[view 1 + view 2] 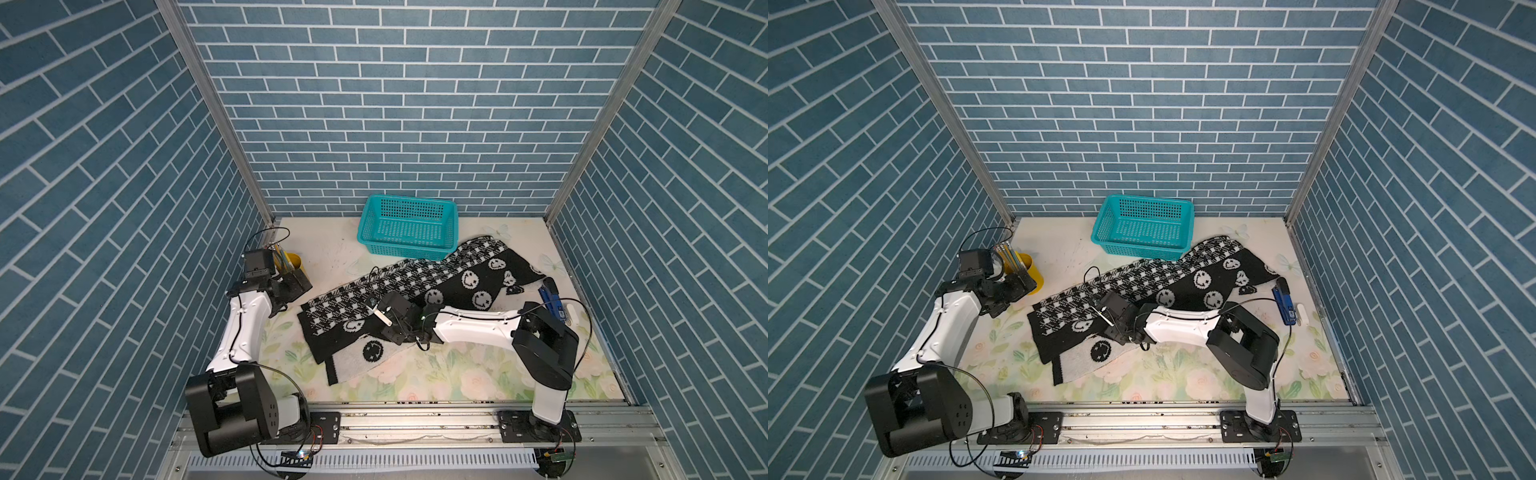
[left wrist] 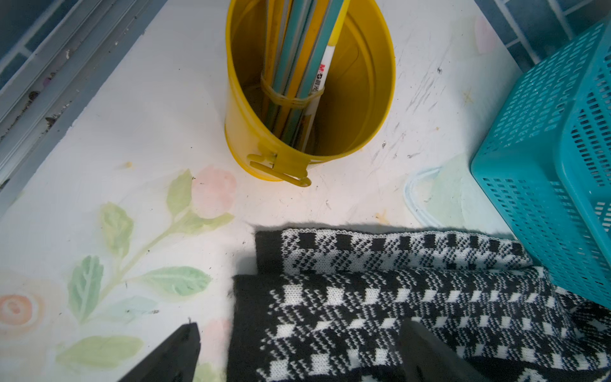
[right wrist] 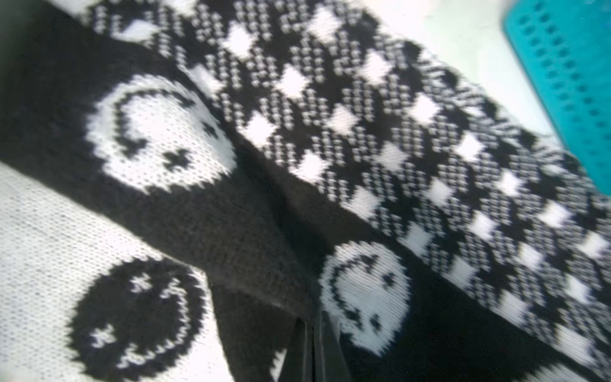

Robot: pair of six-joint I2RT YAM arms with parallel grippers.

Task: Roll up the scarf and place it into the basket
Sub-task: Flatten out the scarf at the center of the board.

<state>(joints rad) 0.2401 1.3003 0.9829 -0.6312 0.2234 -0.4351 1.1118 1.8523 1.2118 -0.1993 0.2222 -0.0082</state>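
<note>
While the scarf (image 1: 415, 286) lies diagonally across mid-frame in both top views, its upper stretch against the basket (image 1: 409, 249) at upper centre, the right gripper (image 3: 314, 325) pinches a black fold with its jaws together. The left gripper (image 2: 301, 325) gapes wide near the yellow cup (image 1: 296, 262) at mid-left.

The scarf (image 1: 1142, 297) lies unrolled, slanting across the flowered table (image 1: 1183, 376) from the teal basket (image 1: 1142, 249) to a doubled near end, where the right gripper (image 1: 1113, 328) rests on it.
</note>
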